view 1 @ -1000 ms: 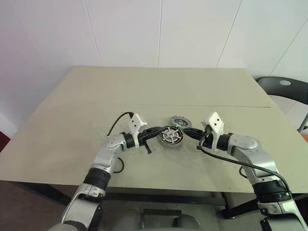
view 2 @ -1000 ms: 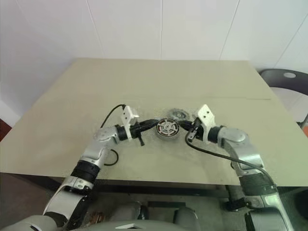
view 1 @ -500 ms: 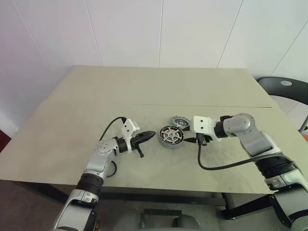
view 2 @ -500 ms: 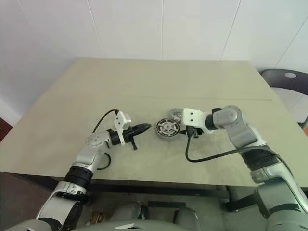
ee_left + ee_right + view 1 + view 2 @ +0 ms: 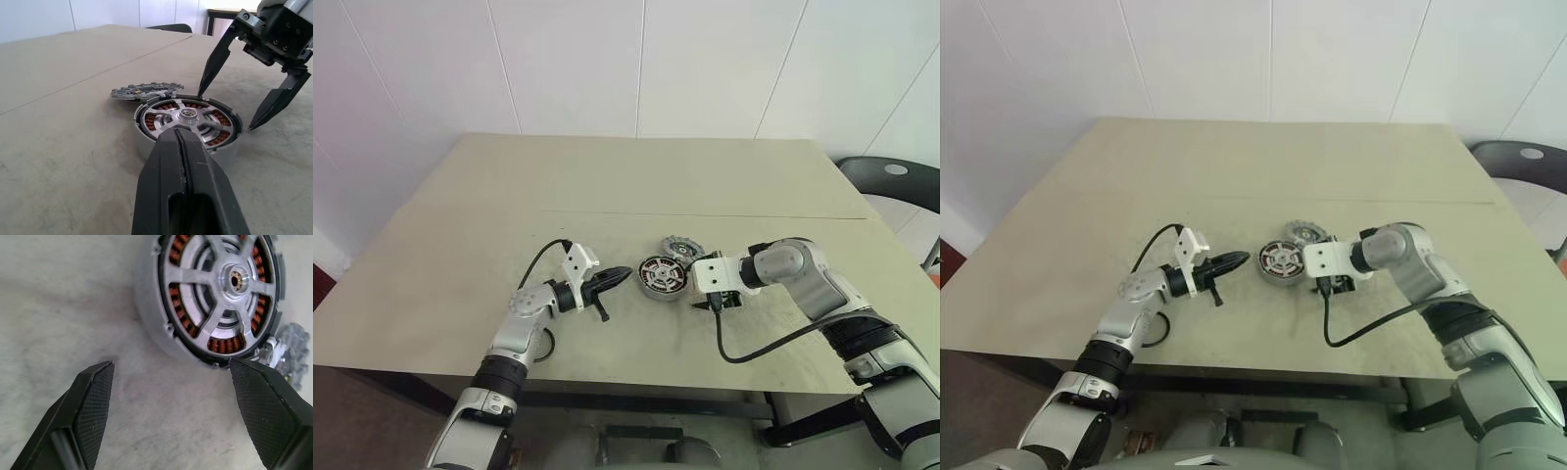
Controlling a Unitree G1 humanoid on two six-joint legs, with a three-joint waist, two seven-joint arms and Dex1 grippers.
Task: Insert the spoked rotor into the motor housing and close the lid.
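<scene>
The right gripper stands open, holding nothing, beside the motor housing; the left gripper is closed and empty. The spoked rotor seems seated already, so I would reach for the motor housing, grasping its side gently.

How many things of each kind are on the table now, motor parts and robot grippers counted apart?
Motor housing with the spoked rotor seated in it: 1
Lid, lying flat behind the housing: 1
Grippers: 2, the left gripper shut, the right gripper open beside the housing
Total: 4
</scene>
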